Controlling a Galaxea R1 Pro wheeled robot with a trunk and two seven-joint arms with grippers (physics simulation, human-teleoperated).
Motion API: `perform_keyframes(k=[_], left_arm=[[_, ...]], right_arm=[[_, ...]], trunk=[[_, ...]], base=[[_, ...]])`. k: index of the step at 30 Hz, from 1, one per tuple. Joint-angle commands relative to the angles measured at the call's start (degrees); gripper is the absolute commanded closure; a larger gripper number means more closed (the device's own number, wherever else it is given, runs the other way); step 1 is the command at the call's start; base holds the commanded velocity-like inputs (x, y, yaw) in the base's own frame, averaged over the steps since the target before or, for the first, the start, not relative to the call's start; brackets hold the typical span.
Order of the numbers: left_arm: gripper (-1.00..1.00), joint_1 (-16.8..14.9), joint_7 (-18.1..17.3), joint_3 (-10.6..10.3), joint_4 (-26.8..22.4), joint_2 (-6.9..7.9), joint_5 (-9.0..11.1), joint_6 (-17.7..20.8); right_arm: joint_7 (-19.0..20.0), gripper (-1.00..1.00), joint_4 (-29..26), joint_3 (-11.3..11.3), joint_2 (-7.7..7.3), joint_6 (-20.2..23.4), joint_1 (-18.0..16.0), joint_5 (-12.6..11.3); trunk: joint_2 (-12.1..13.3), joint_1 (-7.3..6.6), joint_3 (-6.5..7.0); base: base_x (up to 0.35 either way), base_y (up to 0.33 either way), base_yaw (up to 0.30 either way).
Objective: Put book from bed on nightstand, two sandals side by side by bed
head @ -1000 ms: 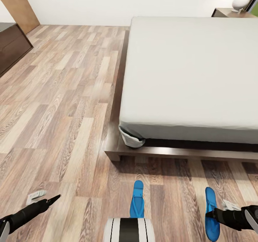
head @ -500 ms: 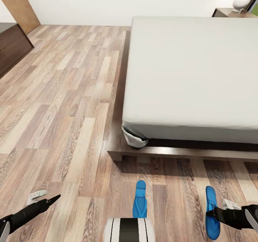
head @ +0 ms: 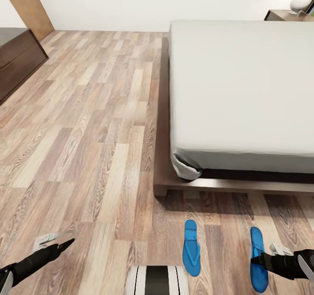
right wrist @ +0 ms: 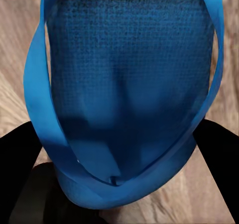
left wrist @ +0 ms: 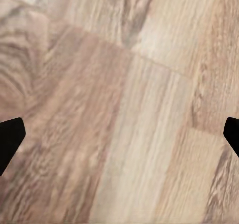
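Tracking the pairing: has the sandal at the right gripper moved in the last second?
Yes. The held sandal has shifted left along the bed frame, closer to the floor sandal, which stays by the frame's corner.

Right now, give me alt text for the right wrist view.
A blue sandal seen from very close, its straps looping toward the camera, with the right tool closed on it, one dark finger on each side. Wood floor shows at the edges.

One blue sandal lies flat on the floor beside the bed; the other is held in the right gripper.
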Motion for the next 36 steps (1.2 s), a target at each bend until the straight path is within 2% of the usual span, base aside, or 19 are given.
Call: perform_keyframes(k=[1,3,4,5,6,10,17,25,36], left_arm=[[-1.0,-0.1,-0.4,0.4,0.2,-0.06,-0.5,0.3],[-1.0,-0.1,-0.4,0.4,0.4,-0.07,-0.5,0.0],[-1.0,-0.1,-0.4,0.4,0.5,-0.07,-0.5,0.0],[-1.0,-0.1,-0.4,0.4,0.5,-0.07,-0.5,-0.1],[-1.0,-0.1,-0.4,0.4,0.5,-0.07,-0.5,-0.1],[-1.0,-0.1,-0.4,0.4,0.5,-0.07,-0.5,-0.1],[-1.0,-0.1,-0.4,0.3,0.6,-0.07,-0.5,-0.2],[-1.0,-0.1,-0.4,0.3,0.6,-0.07,-0.5,-0.2],[-1.0,-0.1,-0.4,0.3,0.6,-0.12,-0.5,-0.2]], right_arm=[[0.0,1.0,-0.1,-0.2,0.02,0.4,0.0,0.0],[-2.2,1.0,-0.1,-0.2,0.03,0.4,0.0,0.1],[-4.8,1.0,-0.1,-0.2,0.04,0.4,0.0,0.1],[-9.8,1.0,-0.1,-0.2,0.05,0.4,0.0,0.1],[-13.1,1.0,-0.1,-0.2,0.05,0.3,0.0,0.1],[-18.6,1.0,-0.9,-0.2,0.05,0.4,0.0,0.0],[-20.0,1.0,-1.6,-0.1,0.05,0.4,0.0,0.0],[-20.1,1.0,-1.7,-0.1,0.11,0.3,0.0,0.0],[-20.1,1.0,-1.7,0.1,0.24,0.3,0.0,0.0]], trunk=[[0.0,-0.01,-0.03],[0.0,-0.01,-0.03],[0.0,-0.01,-0.03],[0.0,-0.01,-0.03],[0.0,-0.01,-0.03],[0.0,-0.01,-0.03],[0.0,-0.01,-0.03],[0.0,-0.01,-0.03],[0.0,-0.01,-0.03]], base=[[0.0,0.316,0.0],[0.0,0.316,0.0],[0.0,0.316,0.0],[0.0,0.316,0.0],[0.0,0.316,0.0],[0.0,0.316,0.0],[0.0,0.302,0.0],[0.005,0.054,0.0],[0.255,0.145,0.0]])
